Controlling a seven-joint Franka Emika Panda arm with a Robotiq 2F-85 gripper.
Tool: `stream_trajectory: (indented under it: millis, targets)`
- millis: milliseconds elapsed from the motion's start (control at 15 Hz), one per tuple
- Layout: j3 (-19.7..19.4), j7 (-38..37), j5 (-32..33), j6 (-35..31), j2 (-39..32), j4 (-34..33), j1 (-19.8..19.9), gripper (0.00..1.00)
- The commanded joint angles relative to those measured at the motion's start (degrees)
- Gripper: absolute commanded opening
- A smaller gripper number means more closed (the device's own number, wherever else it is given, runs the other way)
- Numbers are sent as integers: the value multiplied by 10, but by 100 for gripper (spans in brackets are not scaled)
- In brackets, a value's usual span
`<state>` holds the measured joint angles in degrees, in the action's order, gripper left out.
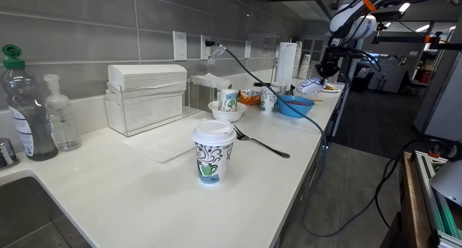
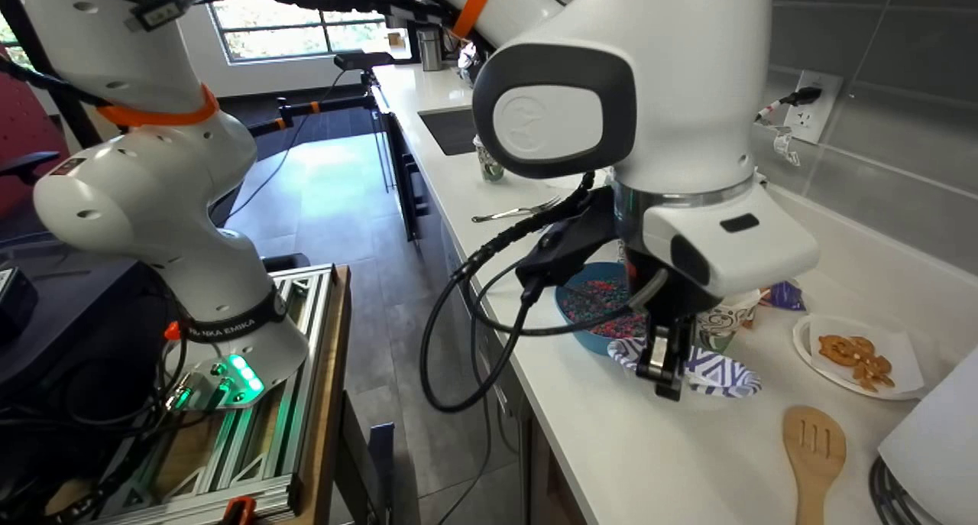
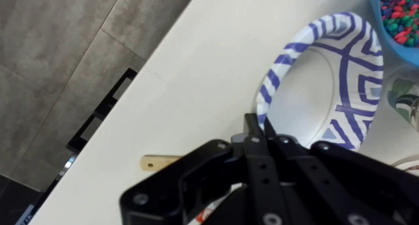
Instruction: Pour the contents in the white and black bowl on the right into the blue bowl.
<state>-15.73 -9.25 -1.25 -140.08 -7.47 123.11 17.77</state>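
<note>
Gripper [image 3: 261, 124] pinching rim of tilted patterned bowl [image 3: 322, 84], near blue bowl [image 3: 400, 51] on counter [image 3: 203, 97]. Rim hold likely meant for tipping. Patterned bowl bare inside, pebbles [image 3: 402, 20] in blue bowl: pour probably done.

A patterned bowl [image 3: 322, 84] is leaning near a blue bowl [image 1: 288, 111].

Round and white with purple geometric lines, the patterned bowl is showing its striped rim and plain white bottom in the wrist view, where the pincer [image 3: 260, 121] is pinching one edge of it. The blue bowl, bright and plain-sided, is standing upright on the desk [image 3: 196, 97] in both exterior views; small pebble-like pieces [image 3: 401, 17], mixed red, green and blue, are lying inside it, below the rim.
</note>
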Motion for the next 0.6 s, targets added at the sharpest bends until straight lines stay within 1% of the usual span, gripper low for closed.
stream_trajectory:
  millis: [0,200,267,533]
  targets:
    - [-1,67,-124,-27,-18,11,25,0]
    - [4,88,-205,-25,-47,-9,38,0]
    - [6,92,-224,-22,-58,-17,39,0]
    - [10,79,-264,-21,-96,-50,42,0]
